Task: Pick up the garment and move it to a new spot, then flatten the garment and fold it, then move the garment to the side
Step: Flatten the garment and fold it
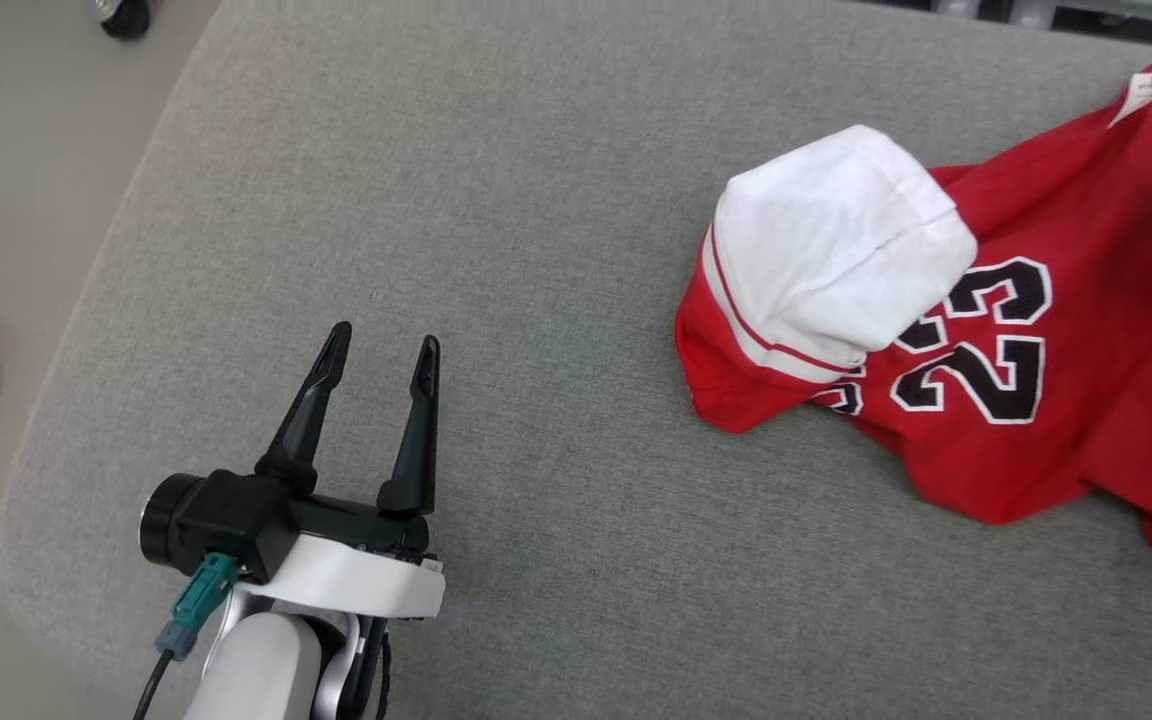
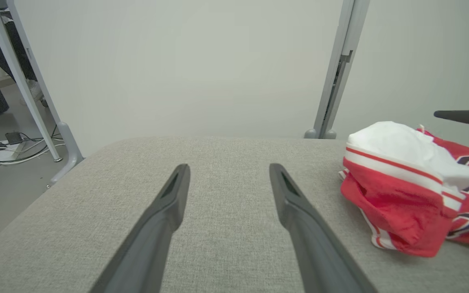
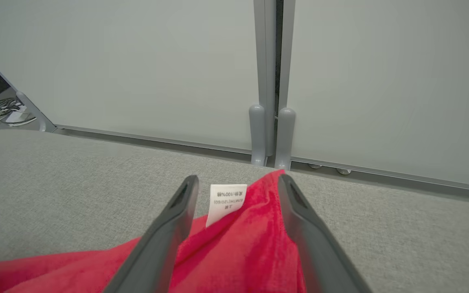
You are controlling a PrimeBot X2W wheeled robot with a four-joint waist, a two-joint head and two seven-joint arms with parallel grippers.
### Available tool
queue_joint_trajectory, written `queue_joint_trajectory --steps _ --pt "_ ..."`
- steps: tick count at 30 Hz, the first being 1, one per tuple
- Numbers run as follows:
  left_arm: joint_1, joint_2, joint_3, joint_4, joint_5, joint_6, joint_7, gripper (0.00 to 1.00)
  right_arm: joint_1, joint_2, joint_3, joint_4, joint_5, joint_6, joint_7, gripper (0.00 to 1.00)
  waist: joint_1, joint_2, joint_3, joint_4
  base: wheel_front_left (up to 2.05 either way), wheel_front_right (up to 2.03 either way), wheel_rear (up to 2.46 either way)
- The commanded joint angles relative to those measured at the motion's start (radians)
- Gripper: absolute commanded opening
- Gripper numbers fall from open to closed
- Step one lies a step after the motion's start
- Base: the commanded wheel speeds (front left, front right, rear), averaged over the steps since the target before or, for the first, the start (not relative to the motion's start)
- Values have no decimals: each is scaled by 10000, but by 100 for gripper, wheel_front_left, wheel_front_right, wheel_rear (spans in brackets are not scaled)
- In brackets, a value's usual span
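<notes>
Judging progress as early. Seeing the garment (image 1: 986, 340) lying in a crumpled heap on the grey worktop (image 1: 536, 200), well off to the right of the left pincer (image 1: 381, 345) and directly beneath the right pincer (image 3: 238, 185), with red cloth between that pincer's fingers. Reading it as a red jersey numbered 23, with a white part (image 1: 836, 250) turned out and bulging up on the side nearer the left pincer. Spotting a white care label (image 3: 225, 201) sitting between the right pincer's fingers, close to the tips.

Reading the right pincer as spread apart, straddling the cloth, not pinching it. Reading the left pincer as spread wide too, sitting over bare worktop, gripping nothing.

Treating the move to a new spot as possibly finished, going by the heap lying loose under parted fingers; not managing to confirm that from this alone. Counting as left: flattening (seeing overlapping layers, nothing spread out), folding, shifting to the side. Marking none of those as begun.

Checking for containers: finding no bin, box or basket near either pincer, so reporting no contents.

Flagging the turned-out bulge as the likely snag when spreading.
</notes>
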Motion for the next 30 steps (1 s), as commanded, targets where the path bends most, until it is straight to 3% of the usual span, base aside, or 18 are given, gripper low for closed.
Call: queue_joint_trajectory --steps 1,9,13,19,25,30 --pt "46 44 143 74 140 -68 2 100 373 73 209 -135 179 -1 -428 100 0 0 -759 -678 0 0 0" --pt "558 443 607 233 374 -125 2 100 2139 603 1202 -1562 1122 -1 -1935 100 0 0 -2310 -2095 0 0 0" --pt "891 609 757 291 275 -149 2 100 3203 664 1212 -2680 1269 -1 -2239 100 0 0 -2886 -2765 0 0 0" --pt "1244 683 754 309 157 -114 42 100 4966 745 121 -4669 583 -1 -2287 100 0 0 -3313 -3377 0 0 0" --pt "1627 664 722 278 15 -77 101 100 7777 1425 -1560 -6921 -482 0 -2286 100 0 0 -3663 -3671 0 0 0" --pt "1820 656 658 177 -70 -28 190 100 9317 2137 -2535 -7967 -1067 0 -2286 100 0 0 -3630 -3818 0 0 0"
